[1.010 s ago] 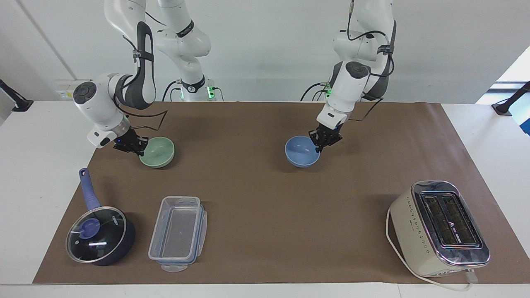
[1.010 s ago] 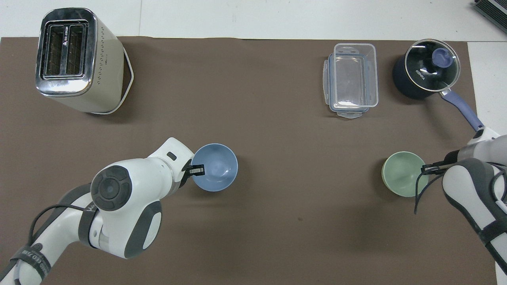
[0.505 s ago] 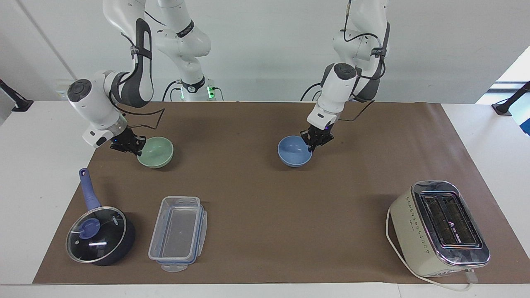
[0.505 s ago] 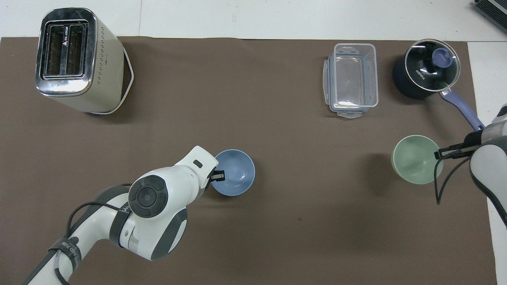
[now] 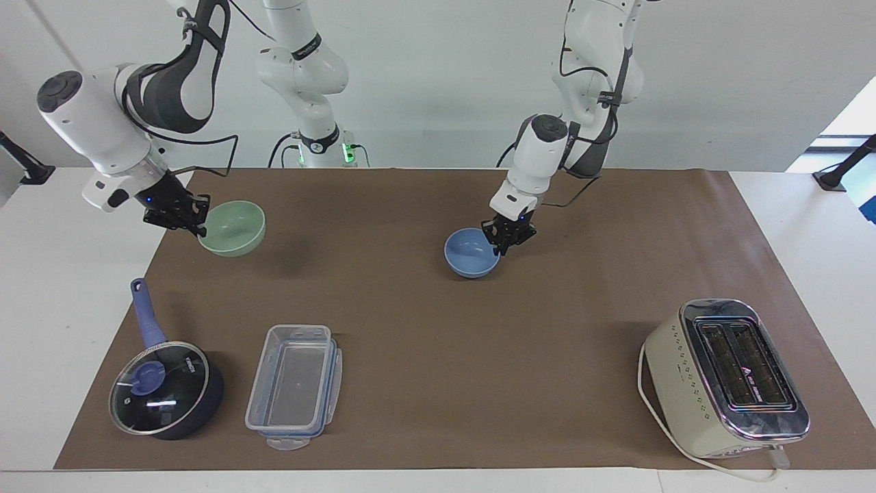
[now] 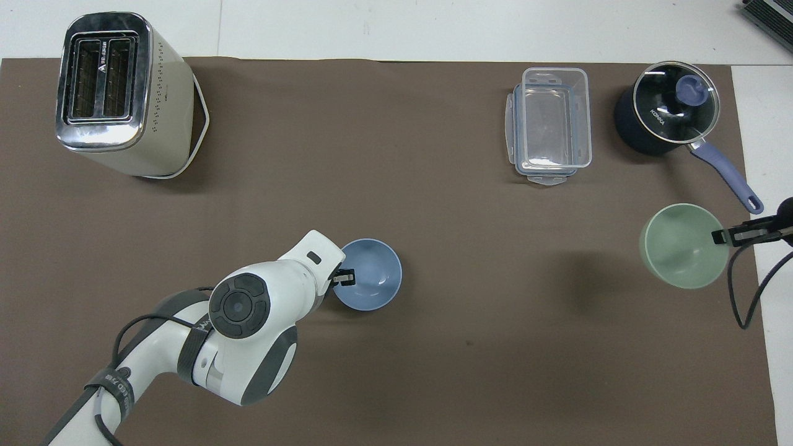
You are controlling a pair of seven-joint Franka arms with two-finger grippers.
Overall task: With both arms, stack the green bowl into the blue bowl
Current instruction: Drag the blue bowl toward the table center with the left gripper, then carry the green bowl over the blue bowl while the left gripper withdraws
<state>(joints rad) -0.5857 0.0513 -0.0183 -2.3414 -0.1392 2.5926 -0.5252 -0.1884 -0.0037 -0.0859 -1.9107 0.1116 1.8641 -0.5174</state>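
**Two bowls, one airborne, one at the mat**

Two light matte bowls, same size, rigid, likely plastic or melamine. They are smooth, so a rim pinch could slip or let the bowl swing.

The right gripper (image 5: pixel 200 228) is clamped on the rim of the green bowl (image 5: pixel 236 229) and holds it up over the right arm's end of the brown mat (image 5: pixel 438 356). The bowl hangs mouth-up, tilted slightly, with a clear shadow below it.

The blue bowl (image 5: pixel 469 257) appears to rest on the mat near the middle, toward the robots. The left gripper (image 5: pixel 504 244) is at the blue bowl's rim on the left arm's side. Cannot tell whether it is clenched on that rim or has released.

Handling judgement: the rim is the only hold on a bowl this shape, one finger inside the wall and one outside. A one-sided pinch means the green bowl should be kept level in transit, and lowered mouth-up and centred so it nests. The blue bowl is light enough to skid if bumped.

The saucepan (image 5: pixel 164 390), clear container (image 5: pixel 294 387) and toaster (image 5: pixel 725 380) are well apart from both bowls.
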